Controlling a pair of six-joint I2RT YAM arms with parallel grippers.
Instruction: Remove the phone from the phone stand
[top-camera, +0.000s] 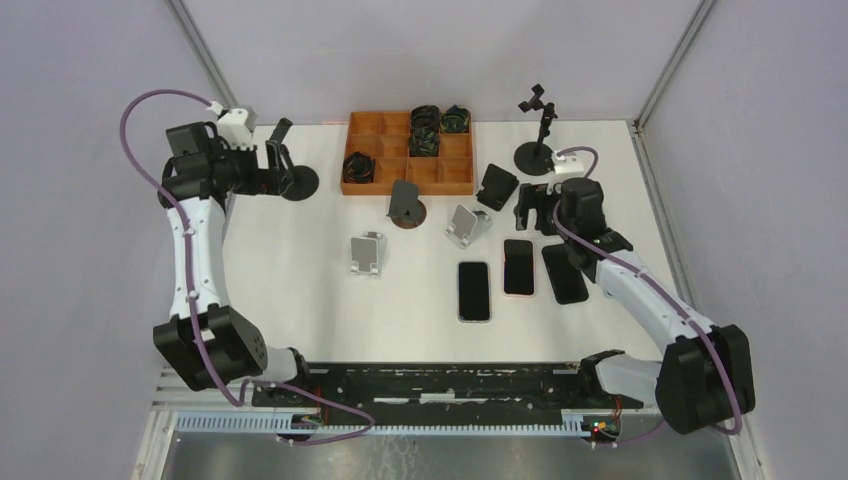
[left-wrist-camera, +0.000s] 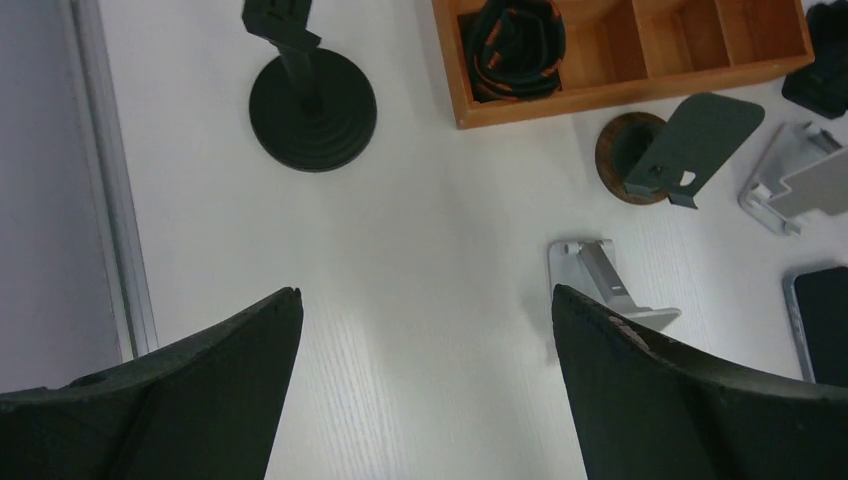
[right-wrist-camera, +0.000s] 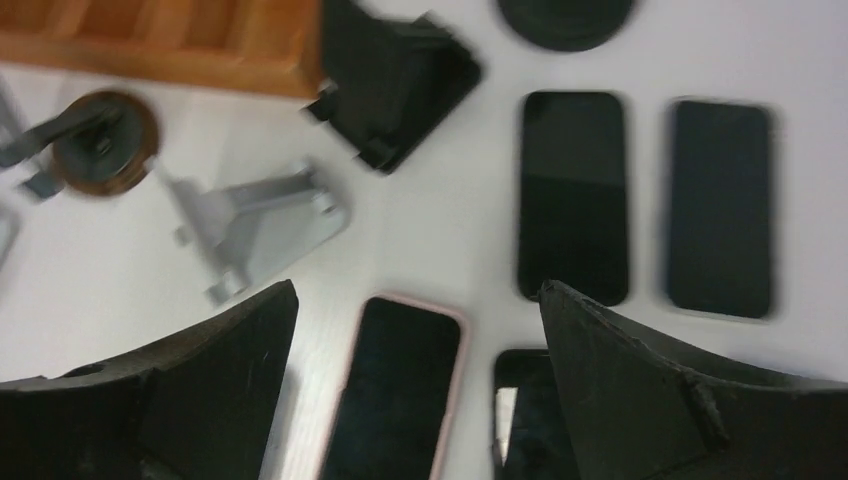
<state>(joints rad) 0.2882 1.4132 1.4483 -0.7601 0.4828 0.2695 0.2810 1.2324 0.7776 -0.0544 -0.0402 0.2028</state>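
On a white desk (top-camera: 300, 280) between grey walls (top-camera: 90, 60), three phones (top-camera: 518, 267) flat and side by side, just in front of a black stand (top-camera: 497, 187) and a silver stand (top-camera: 468, 224), touching neither. Right jaws spread wide and empty just beyond the phones, beside the black stand. Left jaws equally wide, holding nothing, near a tall stand (top-camera: 290, 172) at the far left.

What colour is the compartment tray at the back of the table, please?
The tray is orange-brown, clearest from the top external view.
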